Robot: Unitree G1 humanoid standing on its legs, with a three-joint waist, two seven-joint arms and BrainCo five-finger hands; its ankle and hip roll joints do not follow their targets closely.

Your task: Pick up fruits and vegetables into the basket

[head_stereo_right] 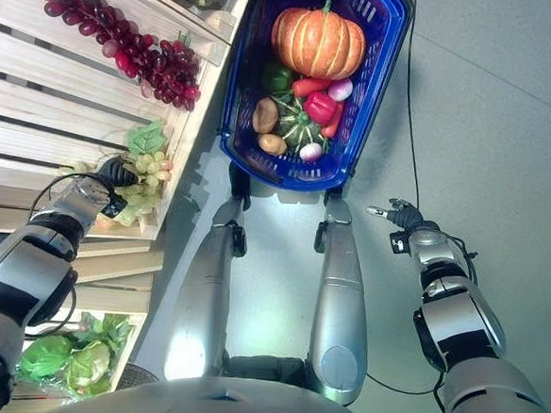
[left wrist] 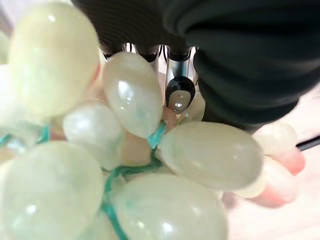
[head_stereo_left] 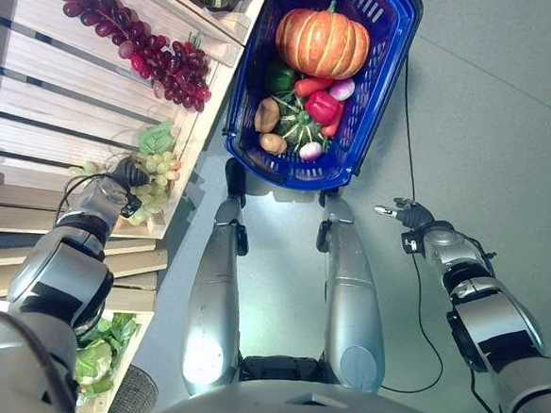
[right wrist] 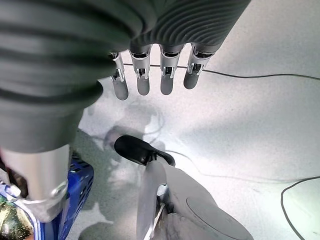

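Wooden shelf [head_stereo_left: 37, 105] at 9 o'clock, blue basket [head_stereo_left: 384, 77] at 12. Left hand [head_stereo_left: 126, 173] on green grapes [head_stereo_left: 159, 175], fingers probably buried, grasp unclear. Right hand [right wrist: 150, 75] idle, fingers straight.

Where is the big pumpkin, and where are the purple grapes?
pumpkin [head_stereo_left: 322, 42], left eye view, middle of its orange ribs
purple grapes [head_stereo_left: 163, 62], left eye view, middle of the bunch

A shop: wooden produce shelves [head_stereo_left: 67, 78], blue shopping basket [head_stereo_left: 383, 91].
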